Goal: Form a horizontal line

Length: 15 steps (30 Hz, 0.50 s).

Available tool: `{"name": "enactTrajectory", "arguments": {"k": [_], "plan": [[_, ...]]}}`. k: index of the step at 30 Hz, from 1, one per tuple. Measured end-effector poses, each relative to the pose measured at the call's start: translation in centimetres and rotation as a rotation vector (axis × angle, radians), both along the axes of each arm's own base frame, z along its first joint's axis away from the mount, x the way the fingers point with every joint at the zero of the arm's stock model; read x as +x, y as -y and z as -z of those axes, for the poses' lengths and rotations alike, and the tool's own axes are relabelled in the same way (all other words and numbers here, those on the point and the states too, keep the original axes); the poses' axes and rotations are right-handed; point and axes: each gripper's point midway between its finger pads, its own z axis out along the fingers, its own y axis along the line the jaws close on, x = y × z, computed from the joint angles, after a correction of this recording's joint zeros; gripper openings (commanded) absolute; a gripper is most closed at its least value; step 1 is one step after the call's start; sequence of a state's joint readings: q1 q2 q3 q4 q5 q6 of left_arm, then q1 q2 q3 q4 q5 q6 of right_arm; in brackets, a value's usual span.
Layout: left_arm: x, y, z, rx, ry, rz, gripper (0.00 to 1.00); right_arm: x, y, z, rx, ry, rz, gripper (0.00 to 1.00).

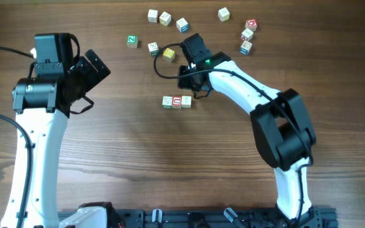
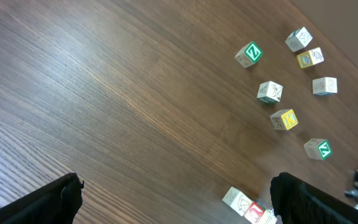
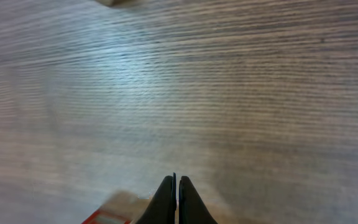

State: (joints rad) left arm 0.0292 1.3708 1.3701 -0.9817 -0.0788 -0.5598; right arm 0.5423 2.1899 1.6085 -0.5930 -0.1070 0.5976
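Right gripper: we see its two fingers pressed together, with nothing between them, low over the wood.
Beside those fingers: a red-marked cube shows at the bottom edge of the right wrist view, just left of the tips. We cannot tell whether they touch.
Row of three cubes: from overhead we see it lying level, left to right, the cubes touching. A pale one with green is on the left, the red-marked one in the middle and a plain pale one on the right. It sits just beside the right gripper, on the near side.
Loose cubes: scattered on the far side, some of them close together.
Left gripper: its fingers stand wide apart, empty, well away from the row.
Table: brown wood grain.
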Motion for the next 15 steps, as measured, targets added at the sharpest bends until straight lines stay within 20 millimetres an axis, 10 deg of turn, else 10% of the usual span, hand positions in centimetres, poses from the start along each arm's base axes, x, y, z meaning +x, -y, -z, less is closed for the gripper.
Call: {"name": "enactTrajectory", "arguments": {"k": [15], "plan": [[-0.06,0.0,0.04,0.0,-0.003,0.0,1.0,-0.22,0.03,1.3,-0.007,-0.016,-0.009,0.05]]}}
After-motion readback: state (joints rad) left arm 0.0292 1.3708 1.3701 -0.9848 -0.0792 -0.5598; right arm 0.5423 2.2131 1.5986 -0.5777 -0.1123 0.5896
